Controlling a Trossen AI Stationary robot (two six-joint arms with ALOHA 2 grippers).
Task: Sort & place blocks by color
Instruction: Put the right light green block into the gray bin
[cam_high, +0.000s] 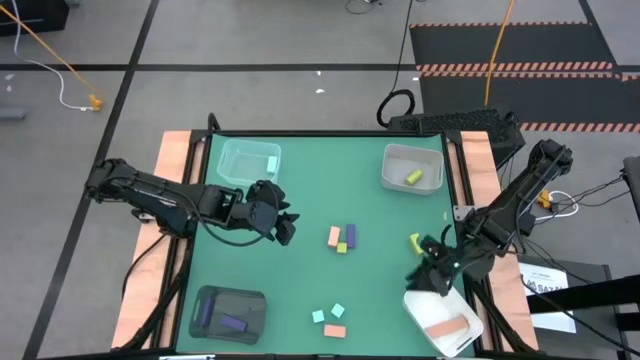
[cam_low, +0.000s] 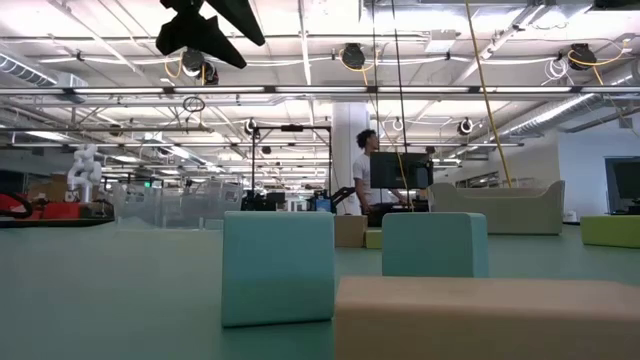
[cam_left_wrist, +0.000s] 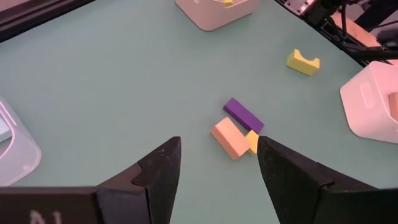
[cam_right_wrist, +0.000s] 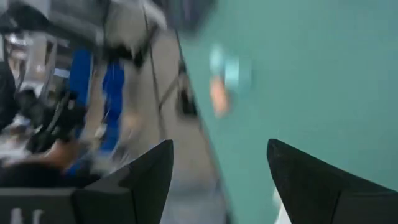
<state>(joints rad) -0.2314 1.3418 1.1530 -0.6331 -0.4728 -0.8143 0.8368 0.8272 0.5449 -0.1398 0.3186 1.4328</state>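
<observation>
Middle blocks: a salmon-pink block (cam_high: 333, 236), purple bar (cam_high: 351, 234) and small yellow-green block (cam_high: 342, 247) lie touching in a cluster on the green tabletop (cam_high: 320, 190).
Left tool (cam_high: 283, 222): high above the table, off to the left of that cluster, fingers apart, nothing between them; in its wrist view the cluster sits just ahead of the tips.
Near-edge blocks: two teal cubes (cam_high: 328, 313) and a salmon bar (cam_high: 335, 330), well apart from both tools.
Curved yellow-green piece (cam_high: 415, 241): just beside the right tool.
Right tool (cam_high: 432, 268): at the rim of the white tray (cam_high: 415, 305), fingers spread, empty.
</observation>
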